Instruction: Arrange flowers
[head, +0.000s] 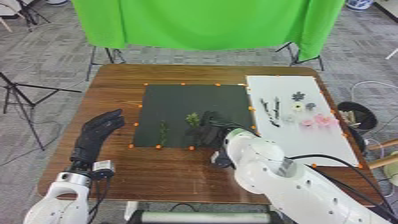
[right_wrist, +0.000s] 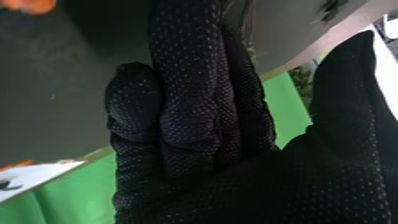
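Setting the leafy sprig, inward from the near edge of the dark mat, seems the current step. The right hand is beside it, perhaps touching, fingers pressed together. Next: back clear, fetch a pink flower.

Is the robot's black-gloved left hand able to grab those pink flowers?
Probably not: the left hand is far from the pink flowers, and the black-gloved right hand is between them.

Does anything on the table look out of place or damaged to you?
Nothing stands out: the pink flowers lie grouped on the white board, and a thin green sprig rests on the dark sheet.
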